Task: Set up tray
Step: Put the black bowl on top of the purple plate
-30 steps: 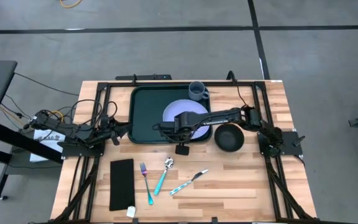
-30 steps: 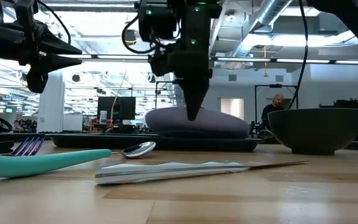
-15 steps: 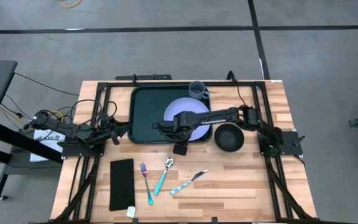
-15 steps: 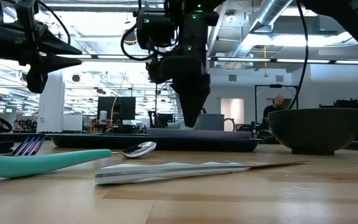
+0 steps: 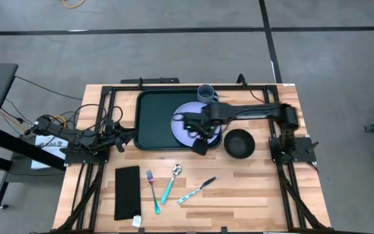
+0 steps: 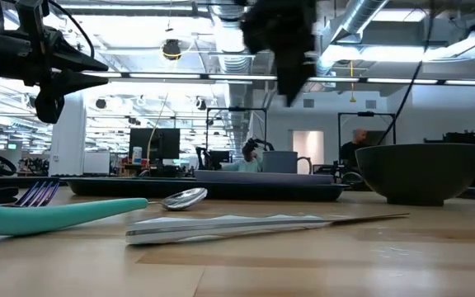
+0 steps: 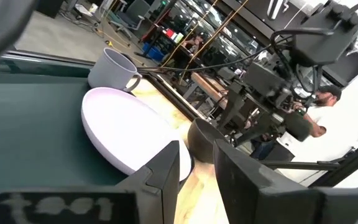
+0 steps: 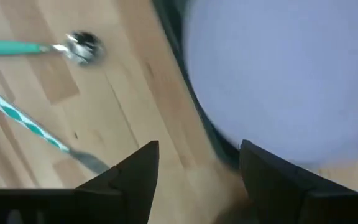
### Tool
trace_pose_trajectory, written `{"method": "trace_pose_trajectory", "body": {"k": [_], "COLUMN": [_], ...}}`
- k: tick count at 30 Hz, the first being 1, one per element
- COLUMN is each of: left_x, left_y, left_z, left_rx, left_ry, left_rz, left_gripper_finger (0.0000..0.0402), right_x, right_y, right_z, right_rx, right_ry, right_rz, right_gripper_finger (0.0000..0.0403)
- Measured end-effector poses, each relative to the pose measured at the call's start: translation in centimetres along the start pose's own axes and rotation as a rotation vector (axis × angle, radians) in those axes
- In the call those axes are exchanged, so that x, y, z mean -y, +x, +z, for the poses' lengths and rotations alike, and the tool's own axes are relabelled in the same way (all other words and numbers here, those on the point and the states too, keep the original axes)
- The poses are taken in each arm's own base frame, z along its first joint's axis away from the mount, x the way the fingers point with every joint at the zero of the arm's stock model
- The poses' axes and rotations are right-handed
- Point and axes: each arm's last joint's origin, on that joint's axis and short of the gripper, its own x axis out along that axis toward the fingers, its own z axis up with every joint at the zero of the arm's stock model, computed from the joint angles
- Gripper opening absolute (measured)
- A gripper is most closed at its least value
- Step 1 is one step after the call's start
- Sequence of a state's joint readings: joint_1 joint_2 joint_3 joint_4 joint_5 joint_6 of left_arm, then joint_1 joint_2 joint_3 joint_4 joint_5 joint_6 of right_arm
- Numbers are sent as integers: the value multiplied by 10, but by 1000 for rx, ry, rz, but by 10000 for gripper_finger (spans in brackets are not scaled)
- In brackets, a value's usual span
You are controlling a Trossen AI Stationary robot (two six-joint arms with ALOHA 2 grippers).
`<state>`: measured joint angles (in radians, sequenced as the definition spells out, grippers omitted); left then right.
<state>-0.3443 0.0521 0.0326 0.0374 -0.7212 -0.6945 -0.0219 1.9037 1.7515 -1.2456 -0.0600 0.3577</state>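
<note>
Sitting at your bench's (image 5: 252, 188) far middle, the dark green round-cornered tray (image 5: 153, 117) holds a lilac plate (image 5: 186, 125) and grey mug (image 5: 206, 93); right tool (image 5: 188, 121) hovers spread, empty.

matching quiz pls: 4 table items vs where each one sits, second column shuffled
Things:
1. plate
2. mug
3. dark bowl
4. black napkin

Places:
A. on bare wood just right of the tray
B. at the tray's far right corner
C. on the wood near the table's front left, beside the fork
D. in the tray's right part, under the right gripper

Pairs: 1-D, 2-B, 3-A, 4-C
</note>
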Motion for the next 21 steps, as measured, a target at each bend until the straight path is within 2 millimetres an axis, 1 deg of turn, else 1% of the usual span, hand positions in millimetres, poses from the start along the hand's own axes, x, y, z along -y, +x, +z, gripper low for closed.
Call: {"method": "trace_pose_trajectory", "body": {"k": [2, 6, 10, 14, 17, 21], "left_x": [0, 0, -1, -1, -1, -1], "left_y": [0, 0, 0, 0, 0, 0], "left_z": [0, 0, 0, 0, 0, 0], "left_rx": [0, 0, 5, 15, 13, 5], "left_ry": [0, 2, 3, 3, 6, 15], "left_rz": [0, 3, 11, 22, 25, 30], "left_gripper_finger": [87, 87, 87, 87, 87, 87], "right_x": [5, 11, 14, 15, 10, 1], "right_y": [-2, 1, 9, 17, 24, 40], "right_z": [-21, -63, -94, -111, -114, -112], "right_rx": [7, 35, 23, -9, -24, -69], "right_ry": [92, 330, 507, 579, 564, 544], "right_rz": [-18, -30, -47, -101, -110, -106], "right_gripper_finger": [214, 211, 204, 196, 191, 187]}}
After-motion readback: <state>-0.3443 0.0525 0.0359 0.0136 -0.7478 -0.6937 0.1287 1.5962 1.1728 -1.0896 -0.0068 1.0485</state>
